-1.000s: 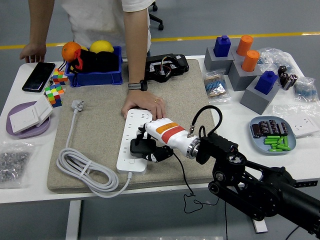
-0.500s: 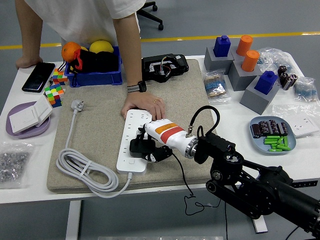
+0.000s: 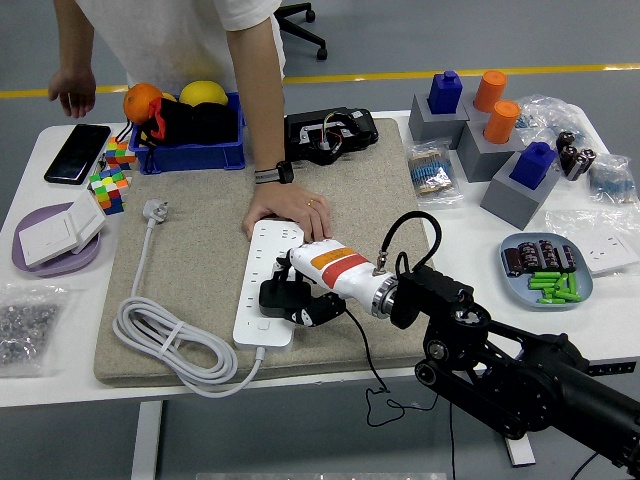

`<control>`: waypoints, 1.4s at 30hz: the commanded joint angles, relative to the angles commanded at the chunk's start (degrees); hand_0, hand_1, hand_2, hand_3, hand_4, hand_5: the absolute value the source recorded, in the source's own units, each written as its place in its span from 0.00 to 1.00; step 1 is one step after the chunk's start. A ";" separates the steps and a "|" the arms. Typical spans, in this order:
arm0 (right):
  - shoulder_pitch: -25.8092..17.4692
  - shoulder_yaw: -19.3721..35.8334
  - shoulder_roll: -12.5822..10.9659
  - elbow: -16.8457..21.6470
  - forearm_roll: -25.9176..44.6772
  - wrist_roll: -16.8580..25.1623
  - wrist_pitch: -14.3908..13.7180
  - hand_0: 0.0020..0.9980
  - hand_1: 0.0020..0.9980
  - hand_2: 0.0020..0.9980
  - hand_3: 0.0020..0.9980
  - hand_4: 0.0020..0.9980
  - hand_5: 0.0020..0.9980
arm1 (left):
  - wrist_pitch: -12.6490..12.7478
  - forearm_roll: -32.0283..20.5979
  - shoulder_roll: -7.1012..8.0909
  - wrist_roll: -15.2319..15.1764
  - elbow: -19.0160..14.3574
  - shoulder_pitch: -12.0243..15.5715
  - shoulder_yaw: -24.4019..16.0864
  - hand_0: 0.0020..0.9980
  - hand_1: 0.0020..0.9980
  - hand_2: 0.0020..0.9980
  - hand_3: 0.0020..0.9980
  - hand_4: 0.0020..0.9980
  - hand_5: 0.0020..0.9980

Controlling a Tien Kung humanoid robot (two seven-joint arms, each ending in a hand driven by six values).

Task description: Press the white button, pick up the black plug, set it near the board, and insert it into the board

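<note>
A white power strip (image 3: 268, 283) lies on the grey felt mat (image 3: 200, 270), its white cable (image 3: 170, 345) coiled to the left. My right hand (image 3: 295, 298), white with an orange stripe, reaches in from the lower right and is shut on the black plug (image 3: 278, 296), which sits over the strip's near end. Whether the plug's pins are in a socket is hidden. A person's hand (image 3: 288, 212) rests flat on the strip's far end. My left arm is out of sight.
A blue bin (image 3: 192, 150) with fruit, a phone (image 3: 76, 153) and colour cubes (image 3: 108, 185) stand at the back left. A purple plate (image 3: 55, 255) lies left; grey blocks with pegs (image 3: 490, 140) and a tray (image 3: 545, 270) of small parts lie right.
My right hand and the plug have stayed almost still over the strip. The person's other hand has lifted off the table's far left corner; their body has shifted left.
</note>
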 joint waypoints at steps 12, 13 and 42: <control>-0.33 1.26 -0.04 0.60 1.18 2.49 -1.05 0.87 0.85 0.85 0.92 1.00 0.34 | -0.03 0.03 0.01 0.09 0.00 0.09 0.14 0.65 0.64 0.63 0.68 0.52 0.10; -0.35 1.31 -0.04 0.65 1.23 2.56 -1.16 0.92 0.89 0.89 0.95 1.00 0.48 | -0.05 0.00 0.02 0.10 0.00 0.11 0.17 0.65 0.64 0.63 0.68 0.52 0.10; -19.55 28.95 -10.60 16.41 6.60 10.73 -4.22 0.92 0.89 0.89 0.94 1.00 0.58 | 0.01 -0.21 -0.45 -0.09 0.00 0.37 0.38 0.65 0.64 0.63 0.68 0.52 0.09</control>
